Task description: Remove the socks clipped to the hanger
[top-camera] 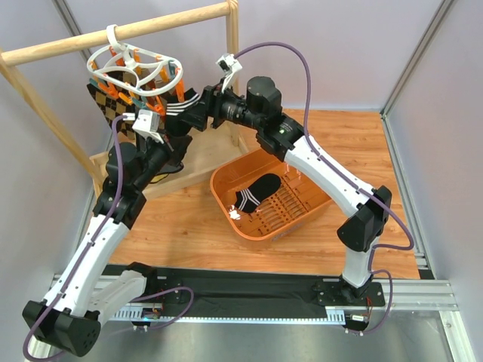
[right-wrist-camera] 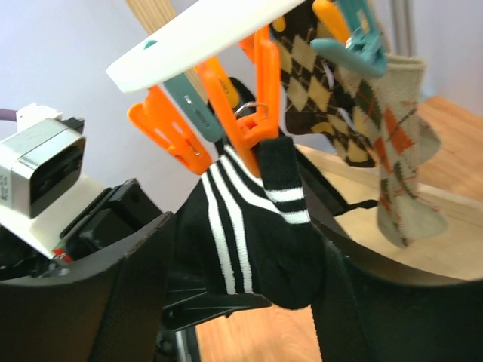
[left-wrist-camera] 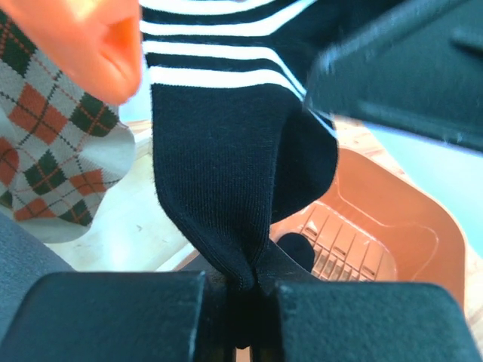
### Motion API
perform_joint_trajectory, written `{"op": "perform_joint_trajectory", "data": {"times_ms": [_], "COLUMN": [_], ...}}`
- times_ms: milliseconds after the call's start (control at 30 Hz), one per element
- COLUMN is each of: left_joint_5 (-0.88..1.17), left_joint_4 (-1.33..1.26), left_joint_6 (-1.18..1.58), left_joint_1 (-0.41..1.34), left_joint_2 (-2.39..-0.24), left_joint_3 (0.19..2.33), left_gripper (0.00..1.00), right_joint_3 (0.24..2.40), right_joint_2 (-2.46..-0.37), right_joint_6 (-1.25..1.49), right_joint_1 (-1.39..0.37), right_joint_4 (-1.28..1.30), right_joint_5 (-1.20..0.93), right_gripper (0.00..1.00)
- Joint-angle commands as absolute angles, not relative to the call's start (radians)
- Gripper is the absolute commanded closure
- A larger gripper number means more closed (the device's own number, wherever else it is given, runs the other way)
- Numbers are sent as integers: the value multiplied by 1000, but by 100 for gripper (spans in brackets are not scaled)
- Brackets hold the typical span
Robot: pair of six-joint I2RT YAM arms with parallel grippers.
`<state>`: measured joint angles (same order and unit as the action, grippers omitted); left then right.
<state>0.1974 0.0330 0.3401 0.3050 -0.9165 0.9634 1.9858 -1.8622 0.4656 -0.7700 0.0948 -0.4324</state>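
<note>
i see the white oval hanger [top-camera: 136,68] hooked on the rail [top-camera: 181,18]. a black striped sock [right-wrist-camera: 249,226] hangs from its orange clip [right-wrist-camera: 256,105], with argyle socks [right-wrist-camera: 317,113] clipped beside it. a second striped sock [top-camera: 256,194] lies in the basket [top-camera: 219,197].

Pale lilac walls [top-camera: 339,53] along the top and right, lit evenly and softly. Grey metal post [top-camera: 416,56] slanting down the upper right. Wood-grain table [top-camera: 362,143] filling the middle. Light wooden rail [top-camera: 60,47] crossing the upper left. Black strip [top-camera: 249,290] and grey metal plate [top-camera: 264,343] along the bottom edge.
</note>
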Motion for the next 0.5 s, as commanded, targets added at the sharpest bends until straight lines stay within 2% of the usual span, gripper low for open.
{"op": "perform_joint_trajectory", "data": {"times_ms": [0, 100, 167, 200, 467], "left_joint_5": [233, 241, 248, 250, 322], "left_joint_4": [-6, -14, -18, -23, -35], "left_joint_6": [354, 362, 364, 367, 403], "left_joint_1": [299, 299, 299, 299, 299], "left_joint_2": [-893, -882, -870, -861, -853], "left_joint_3": [956, 943, 939, 933, 927], "left_gripper": [100, 100, 100, 100, 100], "right_joint_3": [2059, 2106, 2137, 2147, 2376], "right_joint_2": [-1809, -1822, -1832, -1842, -1999], "right_joint_6": [384, 303, 287, 301, 449], "right_joint_1": [-769, -767, -749, -727, -634], "right_joint_4": [133, 161, 138, 126, 63], "right_joint_5": [-341, -322, -426, -521, -855], "right_gripper": [32, 25, 20, 20, 17]}}
